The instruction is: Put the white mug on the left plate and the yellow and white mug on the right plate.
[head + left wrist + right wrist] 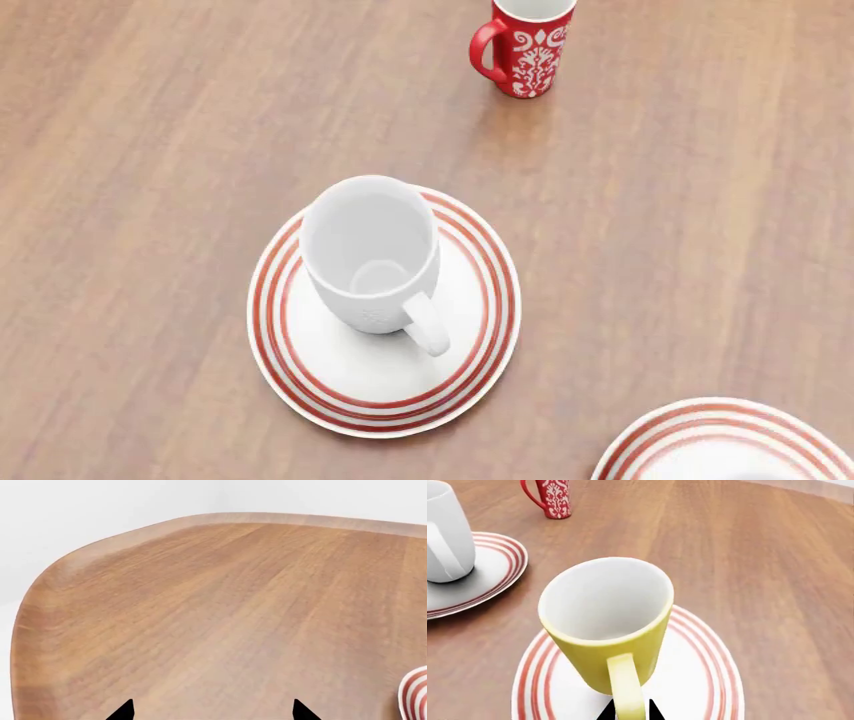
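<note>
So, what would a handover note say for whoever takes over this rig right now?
Left gripper: open, empty, over bare table.
Right gripper: fingertips close either side of the yellow and white mug's handle; grip state unclear.
White mug stands upright on the left plate: done.
Yellow and white mug upright over the right plate.
Right: confirm it is seated, release, retract. The red mug stays put.

A red mug (pixel 525 45) with a white ornamental pattern and a red loop handle is set upright at the far side of the wooden table (pixel 160 150), its handle turned to the left. A rounded corner of the table is shown against a pale background.
</note>
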Tool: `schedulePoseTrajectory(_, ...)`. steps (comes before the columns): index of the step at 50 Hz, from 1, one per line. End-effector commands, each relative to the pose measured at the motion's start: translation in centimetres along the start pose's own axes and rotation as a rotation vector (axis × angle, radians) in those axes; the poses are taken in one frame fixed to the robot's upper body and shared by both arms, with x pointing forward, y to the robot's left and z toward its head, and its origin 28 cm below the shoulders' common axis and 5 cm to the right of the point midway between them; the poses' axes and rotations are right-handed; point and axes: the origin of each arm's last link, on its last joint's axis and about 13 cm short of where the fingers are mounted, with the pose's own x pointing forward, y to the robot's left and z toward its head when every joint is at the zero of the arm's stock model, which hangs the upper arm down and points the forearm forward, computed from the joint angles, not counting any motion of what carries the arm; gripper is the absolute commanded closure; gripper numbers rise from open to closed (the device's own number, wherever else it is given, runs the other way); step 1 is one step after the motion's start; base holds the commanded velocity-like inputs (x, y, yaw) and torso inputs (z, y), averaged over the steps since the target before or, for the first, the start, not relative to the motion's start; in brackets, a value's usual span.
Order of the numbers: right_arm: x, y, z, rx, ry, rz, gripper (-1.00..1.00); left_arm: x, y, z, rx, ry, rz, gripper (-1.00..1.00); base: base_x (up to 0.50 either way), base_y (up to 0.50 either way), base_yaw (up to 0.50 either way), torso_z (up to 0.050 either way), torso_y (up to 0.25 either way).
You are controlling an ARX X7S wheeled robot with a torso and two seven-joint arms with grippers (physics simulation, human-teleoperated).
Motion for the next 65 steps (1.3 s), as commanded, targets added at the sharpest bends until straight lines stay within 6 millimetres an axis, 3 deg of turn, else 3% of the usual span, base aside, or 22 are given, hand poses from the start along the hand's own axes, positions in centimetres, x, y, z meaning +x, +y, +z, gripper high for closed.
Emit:
schedulePoseTrajectory(1,0.0,0.0,-0.7,-0.021,-0.008,0.011,1.00,-0.1,0.1,0.1,-0.010,-0.010,-0.016,-1.00,0.00,0.00,0.00,0.000,0.000)
schedulePoseTrajectory(7,0.1,0.3,-0.8,-0.024,-0.003,0.022,1.00,-0.1,0.2,0.0,-0.011,-0.011,-0.016,-1.00,0.00,0.00,0.00,0.000,0.000)
schedulePoseTrajectory(8,0.1,0.4,-0.8,-0.031,0.000,0.023,-1.00,-0.1,0.2,0.0,-0.012,-0.011,-0.015,-1.00,0.00,0.00,0.00,0.000,0.000)
schedulePoseTrajectory(16,-0.6,0.2,-0.3,-0.028,-0.023,-0.004,-1.00,-0.2,0.1,0.3,-0.012,-0.014,-0.016,-1.00,0.00,0.00,0.00,0.000,0.000)
schedulePoseTrajectory(30,-3.9,0.2,1.8,-0.059,-0.124,-0.021,-1.00,0.0,0.0,0.2,-0.013,-0.015,-0.016,-1.00,0.00,0.00,0.00,0.000,0.000)
schedulePoseTrajectory(38,-3.4,0.6,3.2,-0.056,-0.203,-0.018,-1.00,0.1,-0.1,0.1,-0.012,-0.015,-0.018,-1.00,0.00,0.00,0.00,0.000,0.000)
schedulePoseTrajectory(46,-2.3,1.6,6.8,-0.047,-0.271,0.005,-1.00,0.3,-0.1,0.1,-0.012,-0.016,-0.018,-1.00,0.00,0.00,0.00,0.000,0.000)
schedulePoseTrajectory(52,-0.1,1.8,8.9,-0.029,-0.304,0.018,-1.00,0.3,-0.1,-0.1,-0.011,-0.017,-0.023,-1.00,0.00,0.00,0.00,0.000,0.000)
schedulePoseTrajectory(58,2.6,2.0,10.7,-0.022,-0.352,0.033,-1.00,0.3,-0.3,-0.1,-0.007,-0.022,-0.034,-1.00,0.00,0.00,0.00,0.000,0.000)
schedulePoseTrajectory(65,7.6,3.0,11.4,0.026,-0.377,0.063,-1.00,0.8,-1.0,0.3,0.019,-0.030,-0.066,-1.00,0.00,0.00,0.00,0.000,0.000)
